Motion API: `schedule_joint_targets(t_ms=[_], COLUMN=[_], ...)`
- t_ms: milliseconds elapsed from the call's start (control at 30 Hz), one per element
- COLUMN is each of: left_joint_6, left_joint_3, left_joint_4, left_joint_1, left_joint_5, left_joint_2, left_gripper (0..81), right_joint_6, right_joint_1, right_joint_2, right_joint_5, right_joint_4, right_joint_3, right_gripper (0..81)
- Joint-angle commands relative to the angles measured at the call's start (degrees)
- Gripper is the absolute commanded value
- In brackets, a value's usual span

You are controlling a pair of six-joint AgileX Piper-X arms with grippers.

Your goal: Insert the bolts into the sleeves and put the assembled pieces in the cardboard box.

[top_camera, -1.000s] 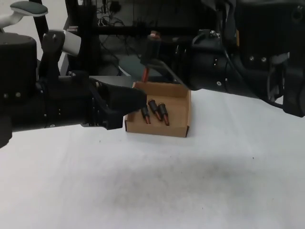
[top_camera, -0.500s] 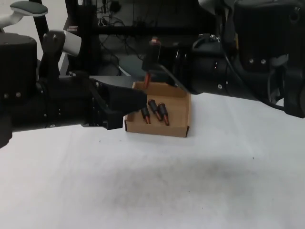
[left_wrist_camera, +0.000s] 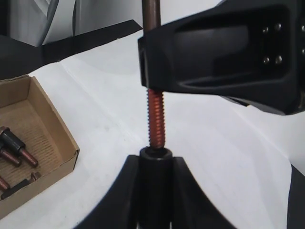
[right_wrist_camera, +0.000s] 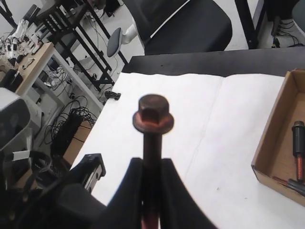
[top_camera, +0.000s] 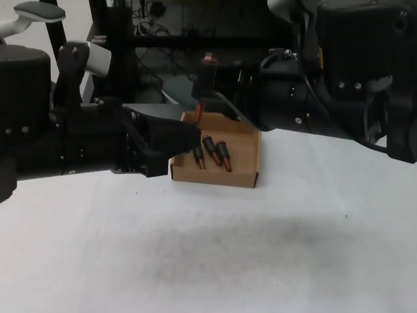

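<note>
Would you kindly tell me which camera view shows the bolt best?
The left wrist view: the bolt appears side-on, threads clear, its tip at the mouth of the sleeve. The right wrist view gives its flanged head end-on; the high view a short reddish stretch by the cardboard box.

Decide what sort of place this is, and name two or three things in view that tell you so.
Most likely a robotics lab or workshop: a bench covered in white cloth, trailing cables under cluttered desks beside it, and what looks like a black office chair behind.
</note>
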Motion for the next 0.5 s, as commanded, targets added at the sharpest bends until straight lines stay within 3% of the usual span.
schedule_joint_targets(t_ms=[0,467], left_joint_6=[-0.1,-2.7], left_joint_3=[-0.5,-0.5], left_joint_4=[-1.7,-4.7], left_joint_1=[0.2,0.2], left_joint_5=[0.0,0.0], left_joint_2=[-0.2,-0.2], left_gripper=[1.7,1.7], right_joint_6=[0.0,0.8], right_joint_1=[0.3,0.9], right_joint_2=[-0.3,-0.3], right_joint_5=[0.0,0.4], right_joint_4=[-0.8,-1.0], right_joint_3=[-0.4,-0.4], right_gripper=[0.4,0.4])
